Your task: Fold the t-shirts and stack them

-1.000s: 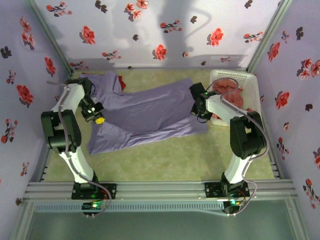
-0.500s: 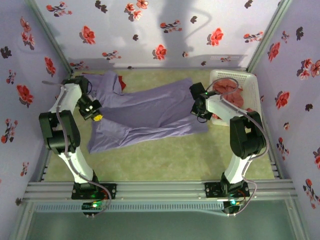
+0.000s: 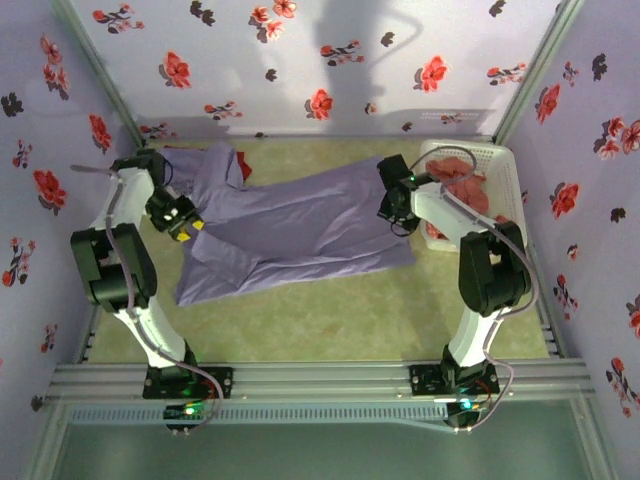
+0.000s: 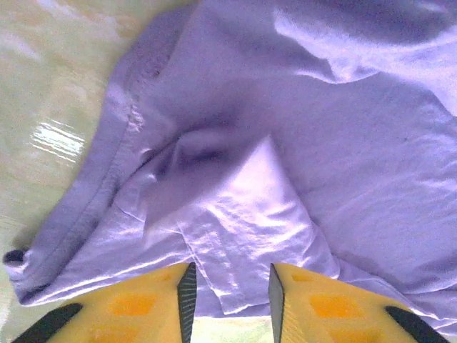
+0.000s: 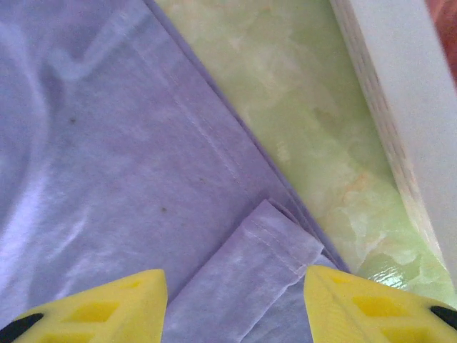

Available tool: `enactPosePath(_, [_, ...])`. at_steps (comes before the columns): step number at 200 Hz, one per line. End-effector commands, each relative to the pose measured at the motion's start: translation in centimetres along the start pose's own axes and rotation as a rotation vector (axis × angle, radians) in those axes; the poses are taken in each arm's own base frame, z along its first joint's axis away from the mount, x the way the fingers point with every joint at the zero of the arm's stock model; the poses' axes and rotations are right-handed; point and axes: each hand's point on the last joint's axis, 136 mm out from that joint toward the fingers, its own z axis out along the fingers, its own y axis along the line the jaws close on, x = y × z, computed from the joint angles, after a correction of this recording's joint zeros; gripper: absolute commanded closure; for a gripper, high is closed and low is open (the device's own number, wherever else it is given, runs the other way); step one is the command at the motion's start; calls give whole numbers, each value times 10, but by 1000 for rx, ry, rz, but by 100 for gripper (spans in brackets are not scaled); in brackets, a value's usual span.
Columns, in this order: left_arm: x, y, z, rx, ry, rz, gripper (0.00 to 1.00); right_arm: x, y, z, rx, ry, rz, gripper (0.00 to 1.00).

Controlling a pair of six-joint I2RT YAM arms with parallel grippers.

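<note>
A lavender t-shirt (image 3: 300,225) lies spread flat and wrinkled across the middle of the green table. My left gripper (image 3: 186,222) hovers at its left edge, open; in the left wrist view the jaws (image 4: 230,300) stand apart over a rumpled flap of the shirt (image 4: 243,207), gripping nothing. At the shirt's right edge my right gripper (image 3: 395,212) is open; in its wrist view the gripper (image 5: 232,304) stands wide apart above a folded hem corner of the shirt (image 5: 271,250). Red t-shirts (image 3: 462,170) lie bunched in the basket.
The white slatted basket (image 3: 503,160) stands at the back right, its wall (image 5: 400,93) close to my right gripper. A bit of red cloth (image 3: 241,162) peeks out at the back left by the shirt. Flowered walls close three sides. Bare green table (image 3: 330,310) lies in front.
Both grippers have gone from shut to open and let go of the lavender shirt. The left gripper moved back and left; the right one moved slightly back.
</note>
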Motion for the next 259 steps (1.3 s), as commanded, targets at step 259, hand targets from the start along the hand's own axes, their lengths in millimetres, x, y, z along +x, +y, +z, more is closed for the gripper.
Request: enactPosePath(259, [62, 7, -22, 168, 34, 121, 26, 140, 181, -95, -575, 333, -121, 36])
